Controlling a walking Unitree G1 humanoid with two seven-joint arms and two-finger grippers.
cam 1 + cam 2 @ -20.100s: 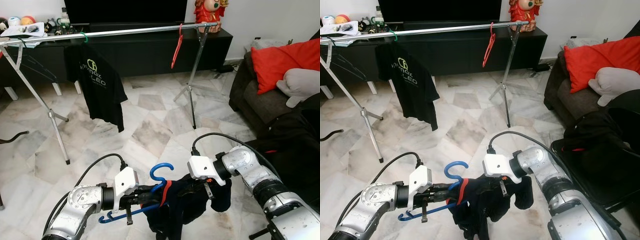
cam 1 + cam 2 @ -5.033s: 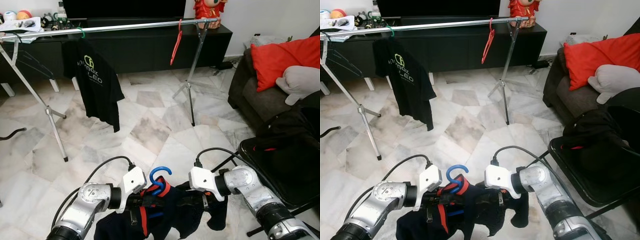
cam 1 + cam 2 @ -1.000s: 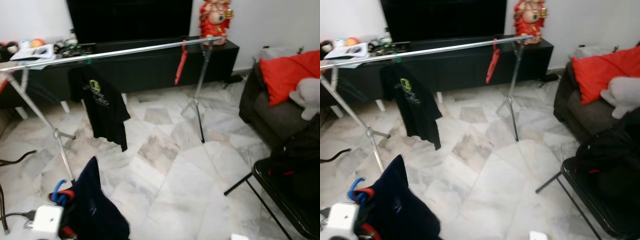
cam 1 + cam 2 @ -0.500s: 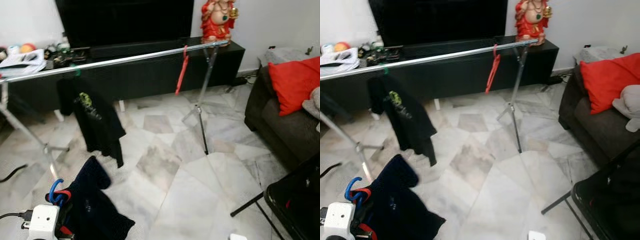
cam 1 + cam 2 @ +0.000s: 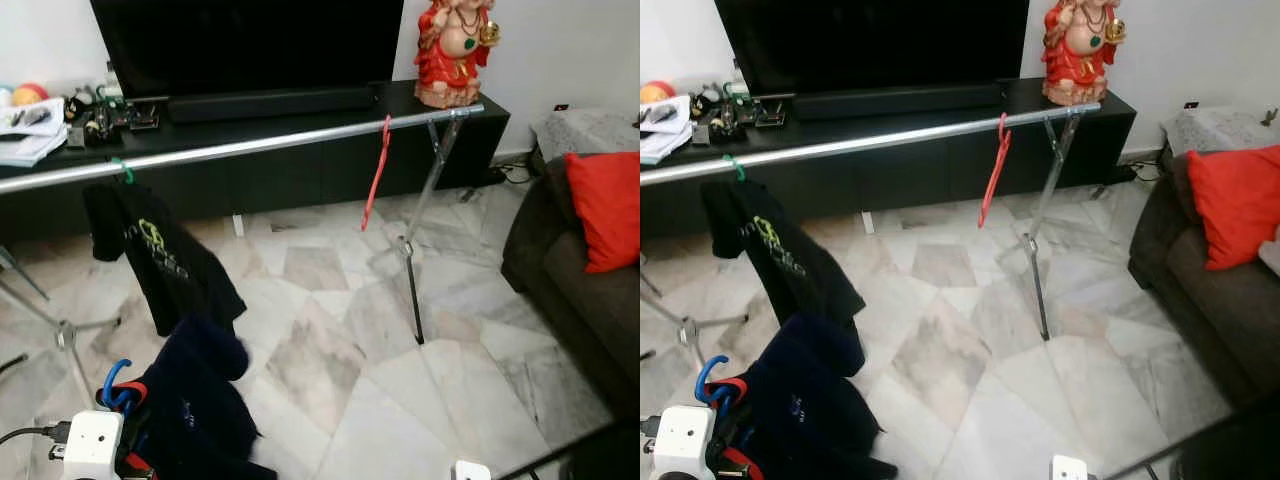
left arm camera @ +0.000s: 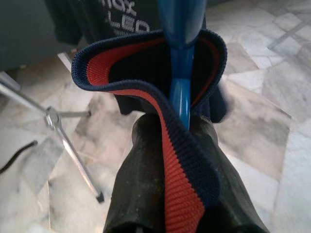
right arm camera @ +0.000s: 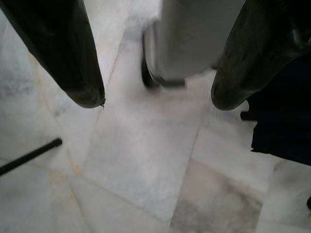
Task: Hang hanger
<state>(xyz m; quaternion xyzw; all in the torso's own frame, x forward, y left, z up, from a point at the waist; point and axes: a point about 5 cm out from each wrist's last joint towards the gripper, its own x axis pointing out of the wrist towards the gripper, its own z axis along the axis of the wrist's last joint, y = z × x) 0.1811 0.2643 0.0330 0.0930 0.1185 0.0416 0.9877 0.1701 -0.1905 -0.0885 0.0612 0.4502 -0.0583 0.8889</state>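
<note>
A blue hanger point(image 5: 115, 384) carries a navy garment point(image 5: 195, 415) with a red-lined collar point(image 6: 182, 194). My left gripper point(image 6: 177, 125) is shut on the hanger's neck through the collar, low at the left. Only the hook shows above the cloth. The silver rail point(image 5: 260, 147) runs across ahead, higher than the hook. On it hang a red hanger point(image 5: 378, 170) and a black T-shirt point(image 5: 155, 260) on a green hanger. My right gripper point(image 7: 155, 102) is open over the marble floor, holding nothing; its white wrist point(image 5: 470, 470) shows at the bottom edge.
The rack's right leg point(image 5: 412, 270) stands on the floor ahead, and its left leg point(image 5: 65, 335) is close to the garment. Behind the rail are a black TV console point(image 5: 300, 105) and a red figurine point(image 5: 455, 50). A dark sofa with a red cushion point(image 5: 605, 205) is at the right.
The camera has moved nearer to the rack, so the rail looks larger and the sofa has slid right. The hanger with the garment stays in my left gripper.
</note>
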